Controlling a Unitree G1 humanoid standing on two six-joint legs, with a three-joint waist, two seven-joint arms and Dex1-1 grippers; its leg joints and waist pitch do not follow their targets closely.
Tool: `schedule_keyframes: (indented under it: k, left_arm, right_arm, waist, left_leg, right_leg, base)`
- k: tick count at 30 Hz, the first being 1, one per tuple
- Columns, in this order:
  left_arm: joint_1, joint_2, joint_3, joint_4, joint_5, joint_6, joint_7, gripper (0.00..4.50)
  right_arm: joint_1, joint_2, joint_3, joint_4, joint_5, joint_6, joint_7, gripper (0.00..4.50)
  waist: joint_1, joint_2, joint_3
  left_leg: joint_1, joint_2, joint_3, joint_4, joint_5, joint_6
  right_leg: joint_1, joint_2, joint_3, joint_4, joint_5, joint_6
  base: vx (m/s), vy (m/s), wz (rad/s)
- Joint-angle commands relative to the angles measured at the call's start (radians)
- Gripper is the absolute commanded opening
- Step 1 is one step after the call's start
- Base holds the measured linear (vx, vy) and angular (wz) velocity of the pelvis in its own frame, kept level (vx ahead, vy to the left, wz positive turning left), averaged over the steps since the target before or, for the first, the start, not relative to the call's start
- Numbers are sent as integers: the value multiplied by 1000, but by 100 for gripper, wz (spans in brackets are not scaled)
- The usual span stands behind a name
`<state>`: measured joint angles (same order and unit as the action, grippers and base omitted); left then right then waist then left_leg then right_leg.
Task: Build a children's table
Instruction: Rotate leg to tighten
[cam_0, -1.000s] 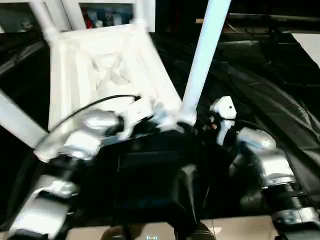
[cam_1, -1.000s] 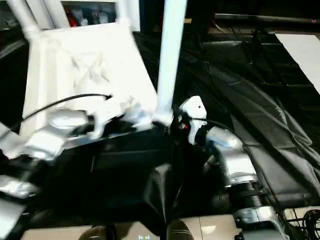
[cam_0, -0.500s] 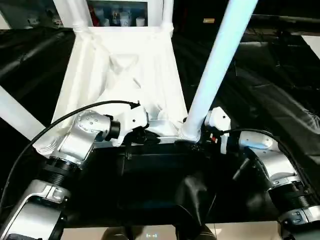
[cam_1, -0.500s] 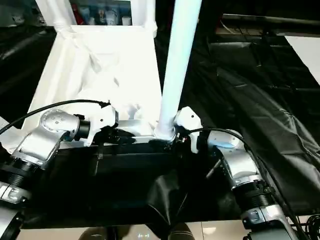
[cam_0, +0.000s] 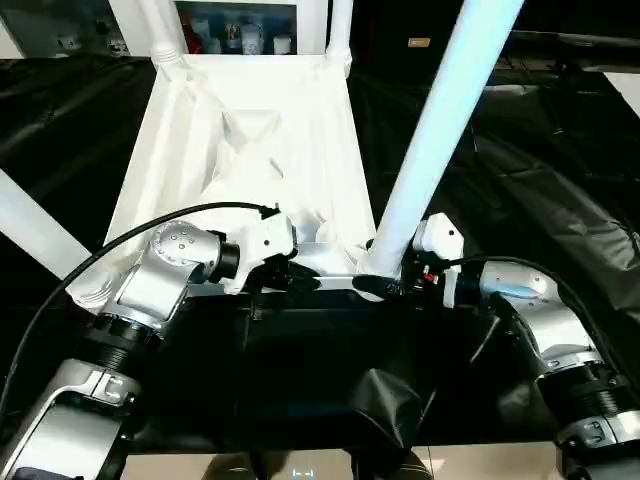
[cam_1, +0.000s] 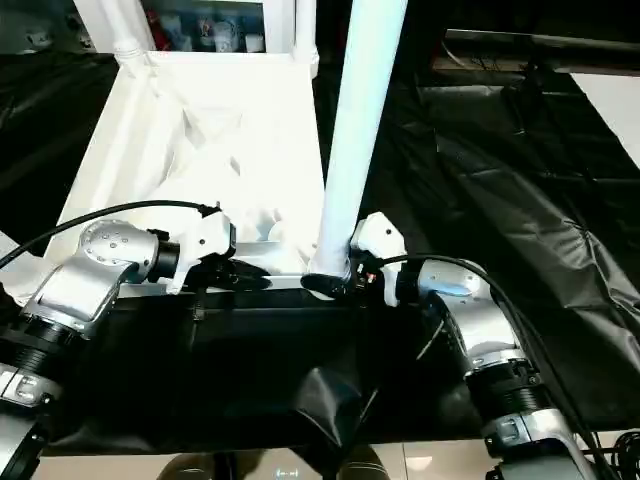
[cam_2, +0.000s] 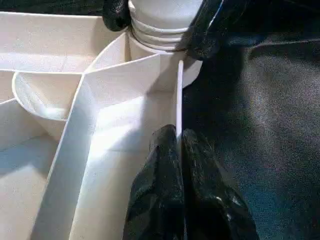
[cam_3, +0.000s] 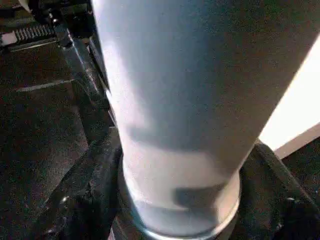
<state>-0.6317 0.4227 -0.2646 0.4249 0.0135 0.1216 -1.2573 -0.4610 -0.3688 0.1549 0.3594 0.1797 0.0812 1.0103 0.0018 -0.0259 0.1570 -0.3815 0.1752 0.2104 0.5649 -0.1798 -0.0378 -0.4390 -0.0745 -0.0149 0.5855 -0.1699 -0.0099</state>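
The children's table lies upside down, the ribbed underside of its white tabletop (cam_0: 250, 150) facing up. Legs stand in the far corners (cam_0: 160, 30) (cam_0: 340, 25), and another leg (cam_0: 35, 235) slants out at the near left. My left gripper (cam_0: 300, 278) is shut on the thin near rim of the tabletop (cam_2: 178, 100), one finger (cam_2: 160, 165) on each side of the wall. The near-right leg (cam_0: 430, 150) rises from its corner socket. My right gripper (cam_0: 385, 287) is shut on that leg's flared base (cam_3: 180, 200), its fingers (cam_3: 85, 185) hugging both sides.
Crumpled black sheeting (cam_1: 520, 200) covers the surface all around the tabletop. A flat white board (cam_1: 610, 100) lies at the far right. A shelf with small items (cam_0: 235, 40) stands behind. A black cable (cam_0: 100, 250) loops over my left forearm.
The whole picture has swung and steadied, so the camera moved. Both grippers keep their holds; the right gripper's finger now shows in front of the leg's base.
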Motion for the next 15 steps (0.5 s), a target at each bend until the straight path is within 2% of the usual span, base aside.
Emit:
schedule_keyframes:
  k: [1, 2, 3, 5, 7, 9, 10, 11, 12, 14, 15]
  left_arm:
    - [13, -71, -21, 88, 22, 18, 112, 0]
    - [12, -72, -20, 89, 23, 19, 116, 0]
    - [5, -84, -17, 106, 35, 20, 154, 0]
    - [-16, -130, -9, 156, 63, 42, 267, 0]
    - [-29, -155, -3, 180, 74, 56, 321, 0]
    - [-47, -189, 10, 208, 81, 79, 394, 0]
    - [-63, -221, 23, 230, 82, 96, 454, 0]
    - [-63, -221, 23, 230, 82, 96, 454, 0]
    - [-77, -245, 34, 252, 88, 102, 508, 0]
    - [-94, -270, 42, 278, 95, 106, 555, 0]
    - [-101, -279, 44, 291, 100, 107, 569, 0]
  right_arm:
    - [25, 51, -2, 42, -37, 8, -115, 269]
    - [26, 52, -3, 43, -38, 8, -119, 269]
    - [29, 66, -6, 51, -44, 9, -149, 269]
    - [40, 137, -19, 72, -61, 23, -280, 268]
    - [42, 176, -25, 80, -72, 31, -357, 268]
    - [36, 230, -44, 94, -77, 60, -459, 268]
    - [22, 278, -63, 115, -90, 80, -563, 268]
    - [22, 278, -63, 115, -90, 80, -563, 268]
    - [6, 313, -79, 137, -100, 87, -645, 268]
    - [-18, 355, -99, 169, -113, 97, -741, 268]
    - [-32, 378, -110, 185, -108, 102, -769, 268]
  waist:
    - [-3, -9, -64]
    - [-5, -10, -60]
    - [-4, -11, -59]
    - [-5, -9, -53]
    - [-6, -10, -50]
    - [-8, -8, -47]
    - [-8, -4, -47]
    - [-10, -5, -48]
    - [-12, -5, -49]
    - [-15, -4, -51]
    - [-16, -5, -51]
  left_leg:
    - [21, 52, -13, -50, -70, 148]
    - [21, 52, -14, -54, -112, 127]
    - [20, 51, -16, -56, -134, 113]
    - [25, 52, -20, -63, -214, 70]
    - [25, 50, -26, -70, -263, 39]
    - [33, 50, -30, -77, -315, 16]
    - [38, 51, -33, -80, -330, 7]
    - [37, 51, -33, -81, -333, 1]
    - [34, 49, -36, -82, -331, -3]
    - [40, 47, -33, -80, -340, -5]
    - [37, 45, -34, -81, -339, -1]
  right_leg:
    - [55, -55, 38, -47, -73, -306]
    - [53, -56, 37, -55, -138, -299]
    - [57, -58, 37, -59, -178, -289]
    - [47, -59, 38, -75, -325, -245]
    - [45, -62, 38, -85, -436, -202]
    - [37, -61, 38, -96, -518, -167]
    - [34, -64, 38, -99, -534, -160]
    - [34, -64, 38, -100, -536, -159]
    - [37, -63, 37, -98, -533, -155]
    - [28, -61, 39, -103, -527, -147]
    - [32, -61, 38, -102, -520, -144]
  base:
    - [0, 0, 0]
    - [0, 0, 0]
    - [0, 0, 0]
    - [0, 0, 0]
    - [0, 0, 0]
    - [0, 0, 0]
    - [0, 0, 0]
    - [0, 0, 0]
    - [0, 0, 0]
    - [0, 0, 0]
    - [0, 0, 0]
